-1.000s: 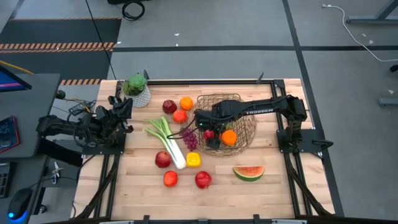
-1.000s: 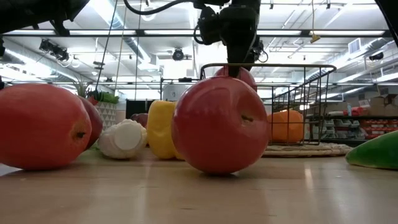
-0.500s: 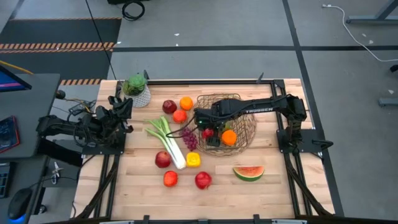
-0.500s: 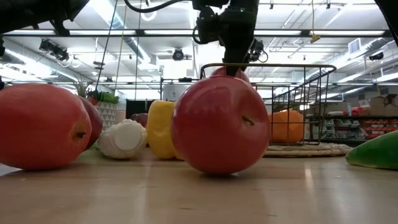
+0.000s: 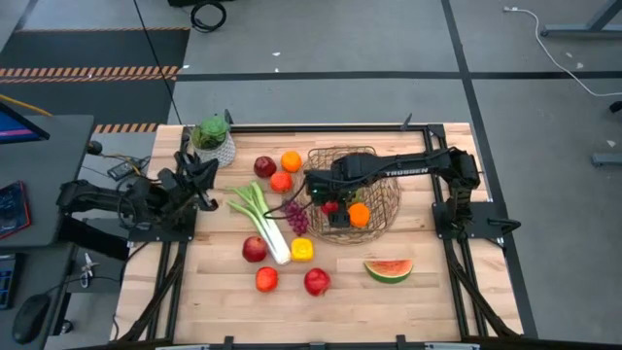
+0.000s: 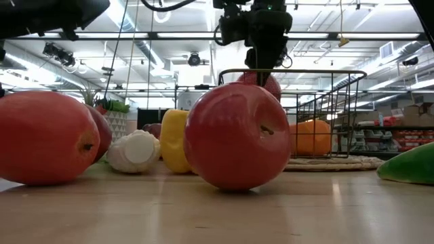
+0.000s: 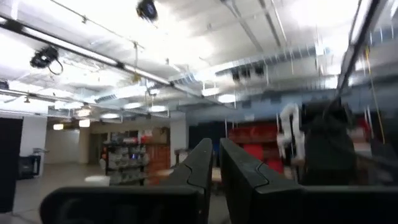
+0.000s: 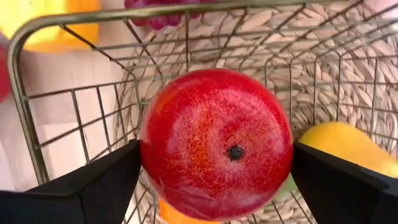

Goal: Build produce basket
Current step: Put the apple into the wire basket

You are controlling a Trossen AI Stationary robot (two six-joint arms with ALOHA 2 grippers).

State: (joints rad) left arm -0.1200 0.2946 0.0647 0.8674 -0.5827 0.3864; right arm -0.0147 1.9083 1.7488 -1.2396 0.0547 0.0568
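High view, basket: the wire basket (image 5: 355, 194) sits right of the table's middle, with an orange (image 5: 359, 214) and a yellow fruit (image 5: 330, 206) already inside.
High view, right gripper: the right gripper (image 5: 324, 199) reaches over the basket's left side, with a red apple between its fingers.
High view, left gripper: the left gripper (image 5: 201, 175) moves at the table's left edge, near the potted plant (image 5: 213, 138), with nothing in it.
High view, fruit left out: a leek (image 5: 260, 219), grapes (image 5: 295, 218), a yellow pepper (image 5: 302, 250), a watermelon slice (image 5: 389, 269), and several loose apples and oranges lie on the bare table (image 5: 428, 292).
Low view: a big red apple (image 6: 237, 135) fills the foreground; behind it the basket's wire wall (image 6: 325, 108) shows, with the right arm over it and a second apple (image 6: 266, 83) between its fingers.
Left wrist view: the left fingers (image 7: 202, 165) stand nearly together, pointing into the room, gripping nothing.
Right wrist view: the apple (image 8: 216, 143) sits between the right fingers (image 8: 99, 180), which are spread wide on either side; whether they touch it I cannot tell. It hangs within the basket rim (image 8: 74, 22).
Progress: early, by my judgement. Two pieces are in and most of the produce is still on the table.
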